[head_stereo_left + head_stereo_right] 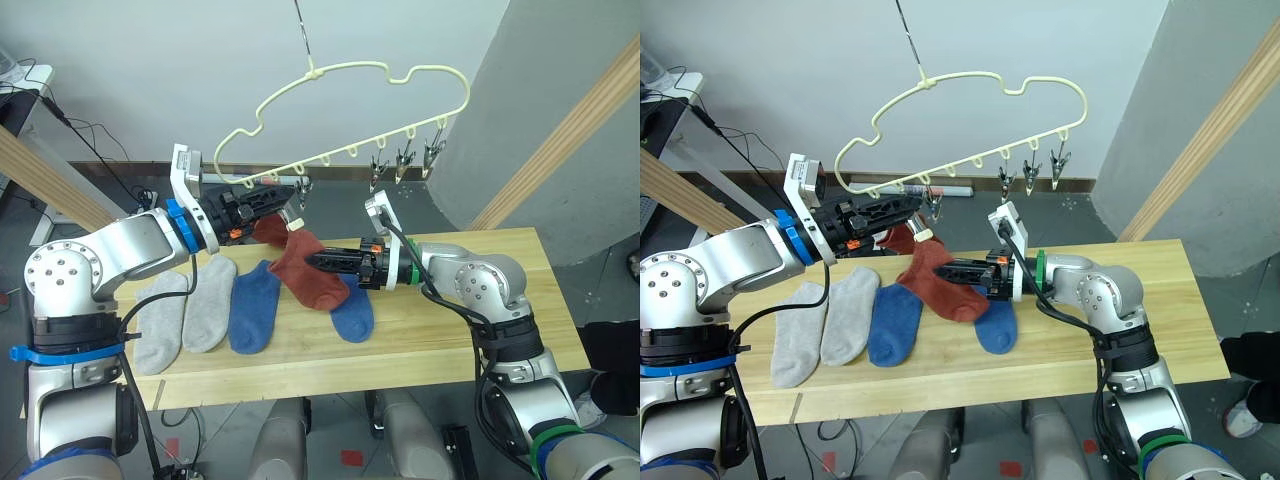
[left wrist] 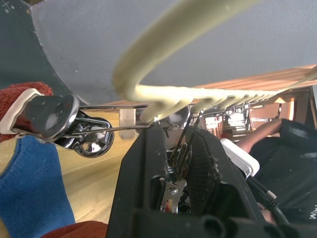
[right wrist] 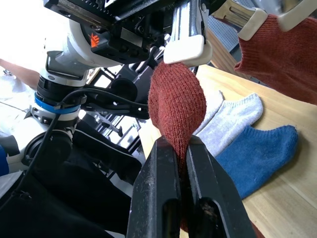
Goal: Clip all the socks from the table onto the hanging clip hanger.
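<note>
The cream clip hanger [image 1: 352,72] hangs above the table [image 1: 480,340]. My left gripper [image 1: 290,197] is raised to the left end of its bar, shut on a metal clip [image 2: 174,163]. The neighbouring clip [image 2: 47,115] holds a rust red sock [image 1: 268,231] that hangs down. My right gripper [image 1: 312,262] is shut on a second rust red sock [image 1: 305,275], lifting its end just below the left gripper while the rest hangs above the table. Two grey socks [image 1: 160,318] [image 1: 210,302] and a blue sock [image 1: 255,306] lie flat at the left. Another blue sock [image 1: 352,313] lies partly under the held sock.
Several free clips [image 1: 405,160] hang at the right end of the hanger bar. Slanted wooden poles [image 1: 565,145] [image 1: 48,180] stand at both sides behind the table. The right half of the tabletop is bare wood.
</note>
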Controlling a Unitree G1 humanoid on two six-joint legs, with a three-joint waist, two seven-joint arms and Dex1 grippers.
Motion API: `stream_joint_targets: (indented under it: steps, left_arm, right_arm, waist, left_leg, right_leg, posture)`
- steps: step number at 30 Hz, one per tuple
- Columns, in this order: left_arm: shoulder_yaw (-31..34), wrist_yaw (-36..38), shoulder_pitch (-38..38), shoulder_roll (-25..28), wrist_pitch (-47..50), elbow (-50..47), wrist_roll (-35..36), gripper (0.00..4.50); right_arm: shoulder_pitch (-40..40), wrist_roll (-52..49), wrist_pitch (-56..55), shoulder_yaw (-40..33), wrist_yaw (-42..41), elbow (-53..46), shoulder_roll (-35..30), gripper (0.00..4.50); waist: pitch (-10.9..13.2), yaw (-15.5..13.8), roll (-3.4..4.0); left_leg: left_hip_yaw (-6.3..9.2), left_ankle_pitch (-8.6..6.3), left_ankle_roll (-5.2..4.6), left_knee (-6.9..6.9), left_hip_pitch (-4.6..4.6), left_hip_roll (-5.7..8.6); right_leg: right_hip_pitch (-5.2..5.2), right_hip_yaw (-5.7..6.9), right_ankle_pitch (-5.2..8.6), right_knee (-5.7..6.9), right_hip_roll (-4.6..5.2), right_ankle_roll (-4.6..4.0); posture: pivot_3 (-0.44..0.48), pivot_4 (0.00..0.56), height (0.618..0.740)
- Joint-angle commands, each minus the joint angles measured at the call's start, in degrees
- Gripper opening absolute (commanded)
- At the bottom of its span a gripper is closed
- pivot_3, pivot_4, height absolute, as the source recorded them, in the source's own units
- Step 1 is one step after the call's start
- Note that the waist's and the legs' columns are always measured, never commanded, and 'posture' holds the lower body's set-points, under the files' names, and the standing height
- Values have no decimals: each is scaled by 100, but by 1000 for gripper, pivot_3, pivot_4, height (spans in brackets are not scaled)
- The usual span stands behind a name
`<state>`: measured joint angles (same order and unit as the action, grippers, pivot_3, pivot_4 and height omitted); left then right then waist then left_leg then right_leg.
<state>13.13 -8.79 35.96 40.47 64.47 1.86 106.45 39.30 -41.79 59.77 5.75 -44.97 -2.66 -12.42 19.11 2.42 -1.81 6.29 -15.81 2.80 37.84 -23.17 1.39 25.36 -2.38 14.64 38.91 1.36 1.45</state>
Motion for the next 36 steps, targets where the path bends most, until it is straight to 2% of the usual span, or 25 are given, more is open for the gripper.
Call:
stream_joint_targets:
  steps: [1, 23, 25, 26, 36]
  left_arm:
    - [-44, 90, -62, 98, 42, -206, -41, 508]
    - [-36, 411, -96, 141, 61, -373, -327, 508]
    - [3, 503, -107, 144, 56, -407, -315, 1216]
    - [12, 529, -106, 145, 55, -412, -306, 1362]
    - [1, 532, -109, 173, 52, -406, -273, 3971]
  right_arm:
    - [37, -169, 10, -43, -63, -260, 8, 34]
    - [188, -32, -165, -50, 13, -67, 92, 34]
    - [191, -21, -174, -41, 11, -61, 91, 0]
    - [194, -17, -179, -38, 4, -57, 87, 0]
    - [166, 54, -259, 31, 10, -40, 99, 0]
  waist:
    - [0, 0, 0]
    - [0, 0, 0]
    - [0, 0, 0]
    - [0, 0, 0]
    - [0, -5, 0]
  left_leg:
    - [0, 0, 0, 0, 0, 0]
    - [6, 3, 4, -1, -10, 0]
    - [6, 2, 4, -1, -11, 0]
    - [6, 2, 4, -1, -11, 0]
    - [10, 3, 5, 1, -27, 0]
  right_leg:
    - [0, 0, 0, 0, 0, 0]
    - [6, -1, 0, -4, 0, 0]
    - [7, -1, 0, -4, 0, 0]
    - [8, -1, 0, -4, 0, 0]
    - [22, -1, 0, -4, 0, 0]
  posture:
    - [9, 361, 740]
    - [14, 355, 740]
    - [14, 355, 740]
    - [13, 355, 740]
    - [15, 355, 740]
